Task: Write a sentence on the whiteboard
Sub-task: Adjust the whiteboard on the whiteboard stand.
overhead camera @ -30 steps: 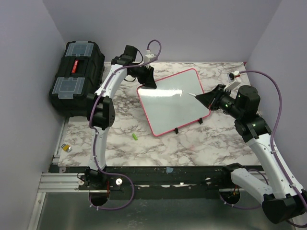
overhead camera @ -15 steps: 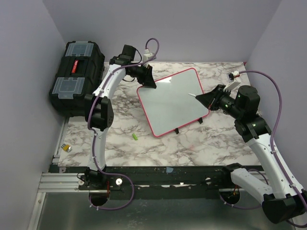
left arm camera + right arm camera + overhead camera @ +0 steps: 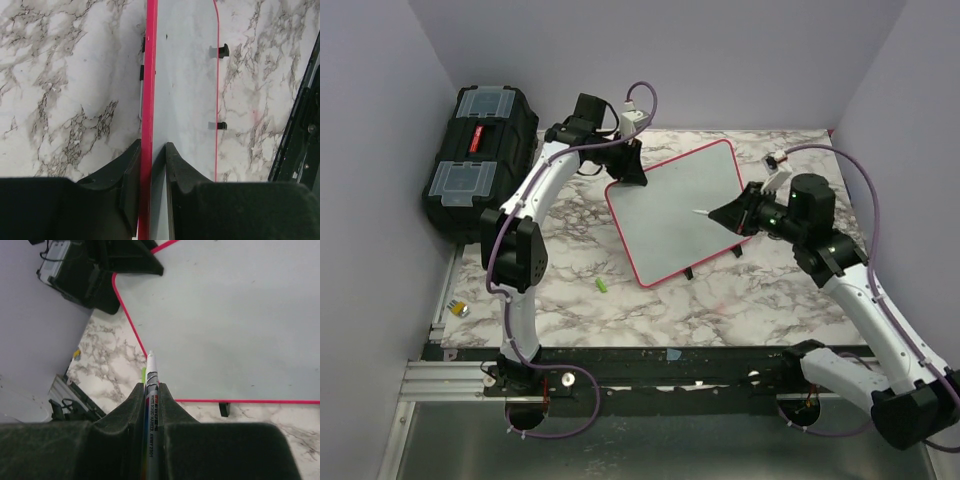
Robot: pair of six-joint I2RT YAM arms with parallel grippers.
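The left tool [image 3: 151,150] is clenched on the far-left edge of the flat white whiteboard [image 3: 185,100] with rounded corners and a thin red-pink frame. One black finger [image 3: 131,170] lies on the outer side of the frame and the other on the board's face. The right tool [image 3: 152,388] is clamped on a slim white-barrelled marker [image 3: 151,371] with printed lettering along its barrel. The marker sticks out forward between the two fingers.

From above, the right tool [image 3: 725,213] points the marker [image 3: 703,211] at the right half of the whiteboard [image 3: 670,215]. Its tip is over the board's face, but I cannot tell whether it touches. The left tool [image 3: 628,172] is at the board's far-left corner.

The whiteboard sits askew in the middle of the grey-veined white marble surface [image 3: 720,300], with two small black clips [image 3: 712,262] on its near edge. A small green piece [image 3: 603,285] lies on the surface near the board's near-left corner. A black plastic toolbox [image 3: 480,160] with clear lid compartments stands well apart at the far left.
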